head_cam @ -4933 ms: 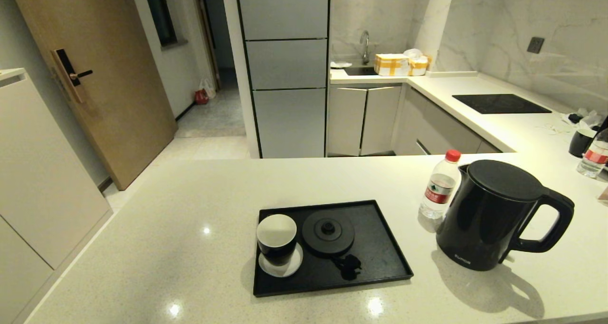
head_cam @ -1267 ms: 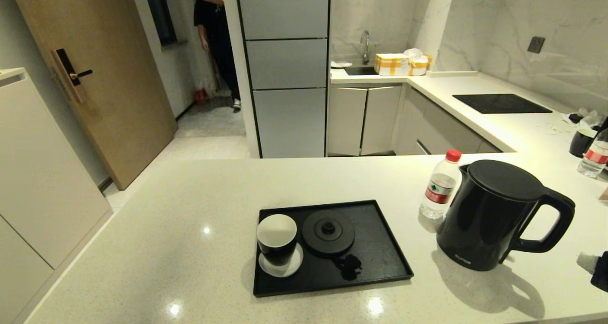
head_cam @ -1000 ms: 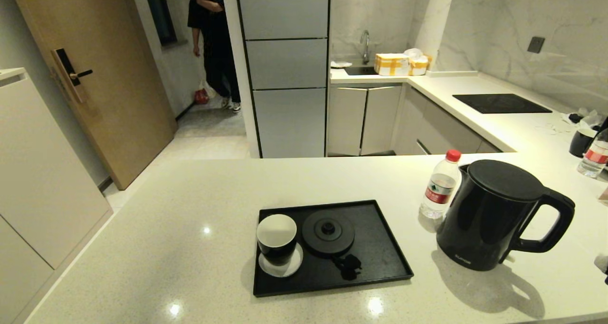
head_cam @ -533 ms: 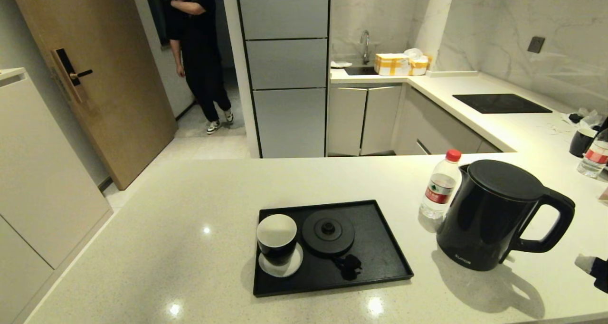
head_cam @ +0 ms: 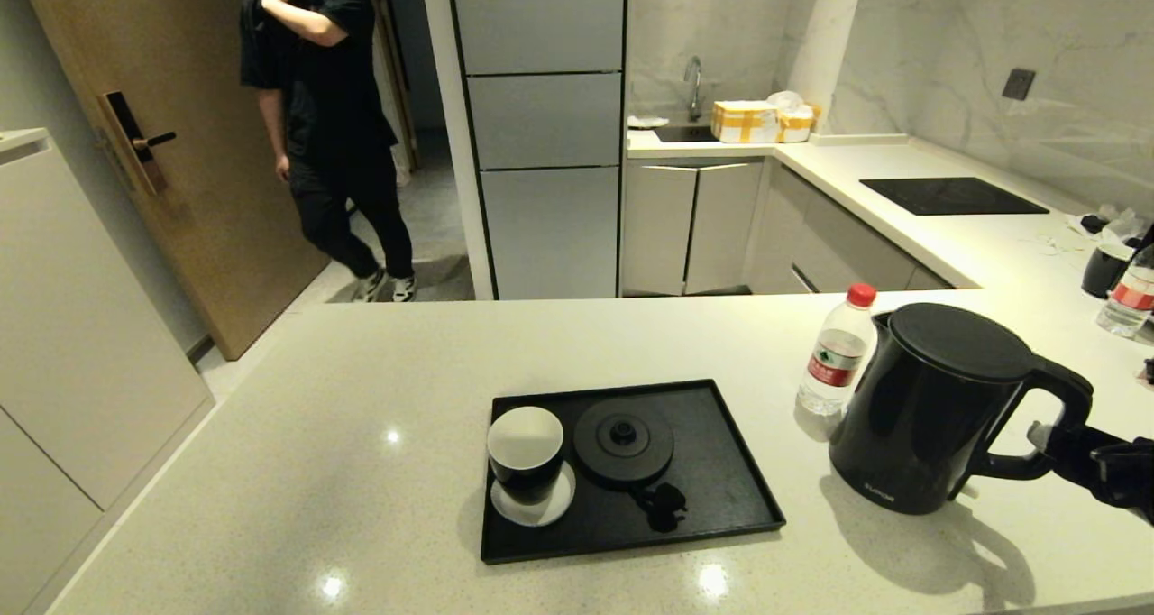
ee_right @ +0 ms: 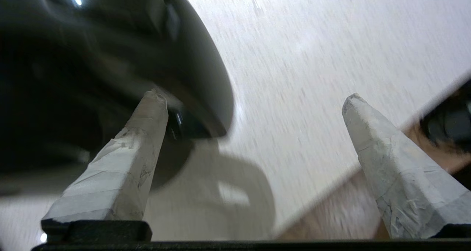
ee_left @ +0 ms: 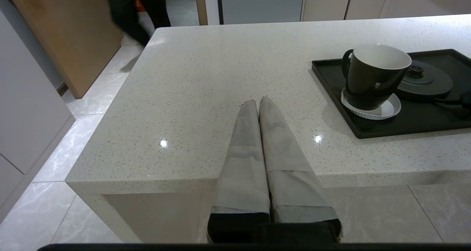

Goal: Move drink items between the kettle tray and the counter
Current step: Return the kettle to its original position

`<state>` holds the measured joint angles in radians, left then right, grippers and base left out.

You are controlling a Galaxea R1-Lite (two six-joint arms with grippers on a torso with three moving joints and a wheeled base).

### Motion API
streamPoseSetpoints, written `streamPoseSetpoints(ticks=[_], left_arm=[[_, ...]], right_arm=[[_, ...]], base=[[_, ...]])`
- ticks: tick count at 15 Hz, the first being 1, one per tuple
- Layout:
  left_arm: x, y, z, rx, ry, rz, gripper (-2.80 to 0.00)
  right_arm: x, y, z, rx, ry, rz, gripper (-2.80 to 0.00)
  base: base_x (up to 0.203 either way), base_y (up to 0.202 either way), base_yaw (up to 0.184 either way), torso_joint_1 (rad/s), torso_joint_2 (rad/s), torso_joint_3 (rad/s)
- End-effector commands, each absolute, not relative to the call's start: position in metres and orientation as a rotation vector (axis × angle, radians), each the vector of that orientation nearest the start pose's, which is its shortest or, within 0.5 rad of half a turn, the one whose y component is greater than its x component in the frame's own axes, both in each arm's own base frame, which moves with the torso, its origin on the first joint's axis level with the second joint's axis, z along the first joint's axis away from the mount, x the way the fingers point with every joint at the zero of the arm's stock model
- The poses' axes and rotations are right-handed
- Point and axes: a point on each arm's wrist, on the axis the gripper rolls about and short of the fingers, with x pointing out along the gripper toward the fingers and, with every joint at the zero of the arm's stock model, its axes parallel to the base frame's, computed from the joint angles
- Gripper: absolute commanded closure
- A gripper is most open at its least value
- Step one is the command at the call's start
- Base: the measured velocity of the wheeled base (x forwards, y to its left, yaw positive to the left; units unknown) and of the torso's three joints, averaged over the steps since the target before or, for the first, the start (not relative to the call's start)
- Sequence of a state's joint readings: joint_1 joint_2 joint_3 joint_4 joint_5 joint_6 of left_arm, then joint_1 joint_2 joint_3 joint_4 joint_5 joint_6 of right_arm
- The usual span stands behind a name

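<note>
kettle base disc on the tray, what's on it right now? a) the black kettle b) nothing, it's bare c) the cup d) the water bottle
b: in the head view the kettle base disc lies bare on the tray, while the kettle and the water bottle stand on the counter beside the tray, and the cup sits on its own saucer next to the disc.

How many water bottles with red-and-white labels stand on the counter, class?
2: one water bottle just behind the kettle, another bottle at the counter's far right edge, partly cut off.
</note>
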<state>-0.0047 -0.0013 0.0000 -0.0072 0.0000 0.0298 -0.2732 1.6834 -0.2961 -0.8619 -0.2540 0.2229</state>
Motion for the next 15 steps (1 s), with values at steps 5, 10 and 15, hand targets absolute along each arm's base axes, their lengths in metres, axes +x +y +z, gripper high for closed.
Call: streamPoseSetpoints(ticks=[5,10,15], left_arm=[[-0.023,0.0,0.076,0.03,-0.009,-0.004,0.0],[-0.023,0.0,0.076,0.031,-0.009,-0.004,0.0],[-0.023,0.0,0.076,0.029,-0.009,-0.004,0.0]], right_arm=[[0.246,-0.075,0.078,0.199,0.475,-0.569,-2.8],[0.256,-0.079,0.074,0.202,0.481,-0.572,-2.8],[0.269,-0.084,0.069,0.211,0.481,-0.578,-2.8]], base=[[0.0,0.0,0.0,0.0,0.0,0.0],[0.0,0.0,0.0,0.0,0.0,0.0],[0.0,0.0,0.0,0.0,0.0,0.0]])
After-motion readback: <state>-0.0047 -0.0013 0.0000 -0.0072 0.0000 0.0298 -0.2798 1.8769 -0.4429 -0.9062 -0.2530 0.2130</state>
